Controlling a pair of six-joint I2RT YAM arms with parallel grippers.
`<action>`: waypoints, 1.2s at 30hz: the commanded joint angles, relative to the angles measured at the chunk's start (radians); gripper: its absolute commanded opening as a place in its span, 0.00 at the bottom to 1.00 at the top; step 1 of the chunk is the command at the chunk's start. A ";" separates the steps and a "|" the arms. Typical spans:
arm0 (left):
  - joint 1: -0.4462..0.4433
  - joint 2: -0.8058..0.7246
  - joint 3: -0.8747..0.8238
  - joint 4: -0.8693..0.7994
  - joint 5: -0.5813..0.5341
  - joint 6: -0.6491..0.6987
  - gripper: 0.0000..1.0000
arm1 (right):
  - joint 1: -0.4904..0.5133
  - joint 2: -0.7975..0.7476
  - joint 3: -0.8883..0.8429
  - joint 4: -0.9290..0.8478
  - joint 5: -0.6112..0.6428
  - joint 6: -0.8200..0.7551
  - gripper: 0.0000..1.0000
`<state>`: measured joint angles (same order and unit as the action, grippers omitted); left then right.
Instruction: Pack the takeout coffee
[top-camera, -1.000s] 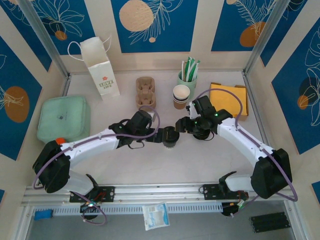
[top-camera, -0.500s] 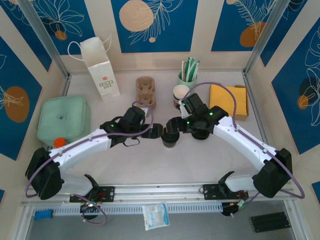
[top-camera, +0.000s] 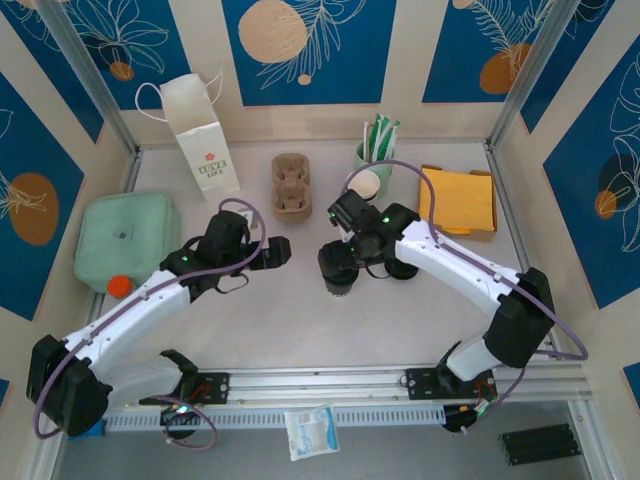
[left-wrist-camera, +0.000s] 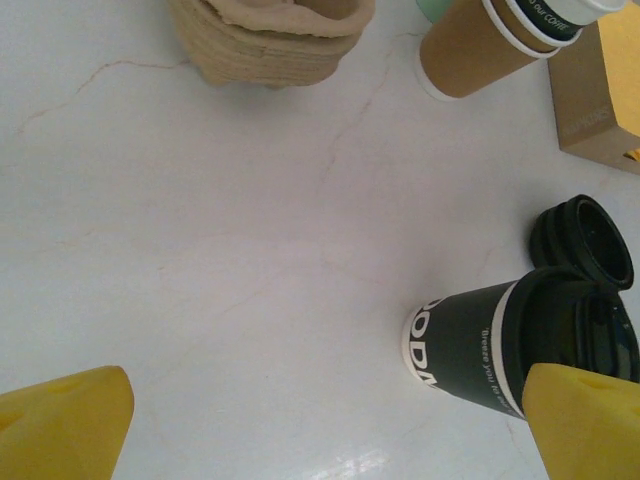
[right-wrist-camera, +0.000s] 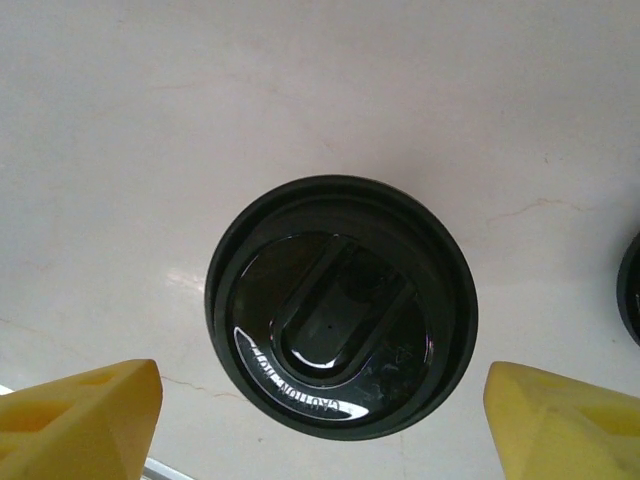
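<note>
Hand (right-wrist-camera: 322, 425), right, open over takeout coffee (right-wrist-camera: 340, 305)

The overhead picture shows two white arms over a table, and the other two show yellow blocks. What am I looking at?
Those are two robot arms bolted to the near edge of the table, each ending in a two-finger gripper. The overhead picture comes from a fixed camera above them. The other two come from small cameras on the wrists; the yellow blocks are each gripper's own fingers. The left gripper is open and holds nothing. The right gripper hovers open over the takeout coffee, a dark cup with a black lid, one finger on either side without touching it. On the table also stand a white paper bag, a cardboard cup carrier and a mint-green box.
</note>
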<state>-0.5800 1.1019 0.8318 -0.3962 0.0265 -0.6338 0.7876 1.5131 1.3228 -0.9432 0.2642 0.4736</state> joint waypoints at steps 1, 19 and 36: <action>0.017 -0.027 -0.019 -0.020 0.028 0.019 0.99 | 0.017 0.034 0.039 -0.053 0.061 -0.013 0.85; 0.045 -0.050 -0.058 0.008 0.063 0.011 0.99 | 0.065 0.149 0.082 -0.069 0.108 -0.025 0.82; 0.046 -0.055 -0.063 0.020 0.078 -0.001 1.00 | 0.029 0.123 0.092 -0.059 0.130 -0.045 0.59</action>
<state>-0.5449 1.0611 0.7746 -0.3965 0.0788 -0.6304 0.8402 1.6661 1.3861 -0.9890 0.3813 0.4435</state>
